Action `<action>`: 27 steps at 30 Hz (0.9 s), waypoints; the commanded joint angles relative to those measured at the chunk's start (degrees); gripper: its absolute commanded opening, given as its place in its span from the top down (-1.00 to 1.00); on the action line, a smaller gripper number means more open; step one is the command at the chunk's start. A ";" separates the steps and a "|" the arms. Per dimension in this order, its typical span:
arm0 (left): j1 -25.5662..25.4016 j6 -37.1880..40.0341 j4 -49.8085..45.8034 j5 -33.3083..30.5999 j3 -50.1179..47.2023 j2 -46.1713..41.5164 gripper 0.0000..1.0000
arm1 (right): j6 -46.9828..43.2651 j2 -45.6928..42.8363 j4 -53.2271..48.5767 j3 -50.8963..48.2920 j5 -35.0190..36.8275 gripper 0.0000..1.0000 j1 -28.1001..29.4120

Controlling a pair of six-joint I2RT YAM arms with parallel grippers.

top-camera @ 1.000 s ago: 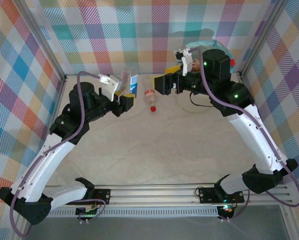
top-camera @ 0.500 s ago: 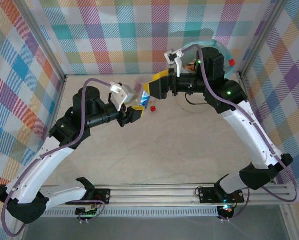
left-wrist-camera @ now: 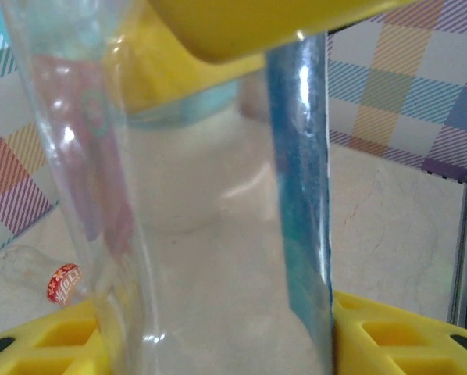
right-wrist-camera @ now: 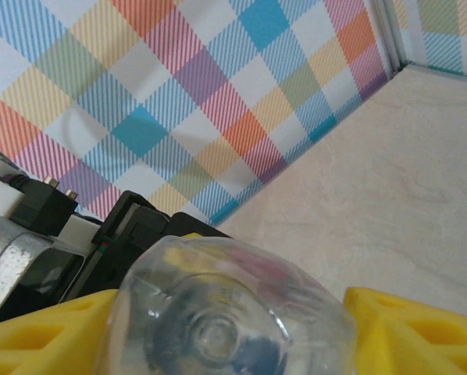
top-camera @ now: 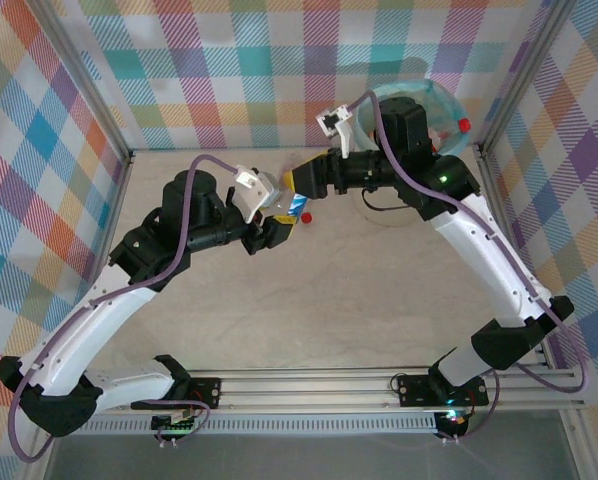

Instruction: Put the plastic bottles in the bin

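In the top view, the two arms have come together during the last second. The left gripper (top-camera: 281,216) has carried the bottle (top-camera: 296,205), a clear one with a blue label, toward the middle. The right gripper (top-camera: 301,186) has left its place close to the bin (top-camera: 419,92) and come to meet it. Both are now at the same bottle, above the counter (top-camera: 329,300). The bin stands behind the right gripper, past its wrist. A red cap (top-camera: 307,216) shows just beside the left gripper. A second ago a whole lying bottle could be seen at that place; now the arms cover most of it.

In the left wrist view, the bottle stands upright between this gripper's yellow fingers (left-wrist-camera: 397,336), which pinch it low down. A yellow finger of the other gripper crosses above it. To the left of the gripper and lower, a second bottle (left-wrist-camera: 38,273) lies on the counter.

In the right wrist view, one end of the bottle faces the camera, and the yellow fingers (right-wrist-camera: 421,328) lie on both sides of it. Half a second ago these jaws were spread wide; they have closed in, but I judge they are not yet pinching the bottle.

This looks to me like a handover to the arm nearer the bin. The bottle is not yet in the bin, and the left gripper must let go first.
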 commanded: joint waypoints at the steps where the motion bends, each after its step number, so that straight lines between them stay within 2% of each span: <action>1: -1.25 1.25 1.33 -0.65 2.46 -1.03 -0.16 | -1.70 -0.12 -2.97 2.90 6.21 -0.35 -0.06; 3: -1.21 0.94 1.95 -1.52 2.39 -1.54 -0.27 | -2.07 -0.21 -4.20 4.41 8.68 -0.29 -0.15; 5: -1.24 0.61 2.82 -2.94 2.11 -2.22 -0.48 | -2.45 -0.17 -5.22 5.98 10.83 -0.25 -0.32; 8: -1.24 0.41 3.69 -5.10 1.69 -3.49 -0.59 | -2.69 0.13 -6.48 8.94 14.05 -0.18 -1.15; 11: -1.24 0.55 4.08 -6.62 1.18 -4.94 -0.63 | -3.80 1.18 -8.38 13.00 18.59 -0.13 -2.78; 15: -1.24 0.85 3.90 -7.83 0.10 -6.80 -0.66 | -5.29 3.70 -8.99 18.40 29.06 -0.05 -6.48; 18: -1.24 0.94 3.73 -8.44 -1.04 -8.00 -0.67 | -6.46 5.79 -4.73 19.86 39.27 0.01 -8.64; 24: -1.22 1.02 3.30 -9.81 -3.14 -9.68 -0.67 | -14.75 12.93 7.52 21.46 59.00 0.04 -8.83; 27: -1.23 1.02 2.84 -10.32 -3.91 -10.68 -0.68 | -17.73 19.68 7.02 29.01 63.63 0.05 -9.29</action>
